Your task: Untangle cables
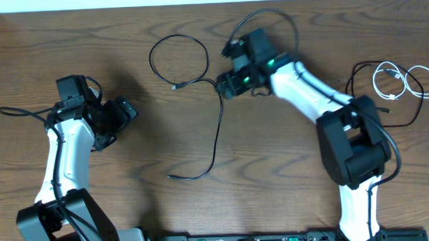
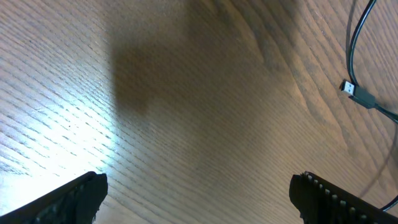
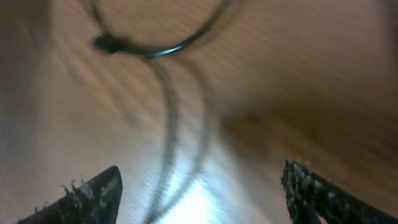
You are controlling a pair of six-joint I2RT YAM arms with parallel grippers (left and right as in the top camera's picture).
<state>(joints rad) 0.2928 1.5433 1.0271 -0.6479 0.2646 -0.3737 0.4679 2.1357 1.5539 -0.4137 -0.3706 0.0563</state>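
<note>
A long black cable (image 1: 218, 124) lies mid-table. It loops at the back, and its small plug (image 1: 175, 86) rests under the loop. From there it runs down to a free end near the front. My right gripper (image 1: 226, 86) hovers over the bend beside the loop. In the right wrist view it (image 3: 199, 196) is open, with the blurred cable (image 3: 169, 137) passing on the table between its fingers, and the plug (image 3: 109, 42) ahead. My left gripper (image 1: 118, 127) is open over bare wood (image 2: 199, 199), with the plug (image 2: 357, 92) at the far right. A white cable (image 1: 406, 81) lies coiled at the right.
A second thin black cable (image 1: 363, 76) loops around the white coil at the far right, well behind the right arm's base (image 1: 351, 144). A thick black wire (image 1: 14, 112) trails from the left arm toward the table's left edge. Robot hardware lines the front edge.
</note>
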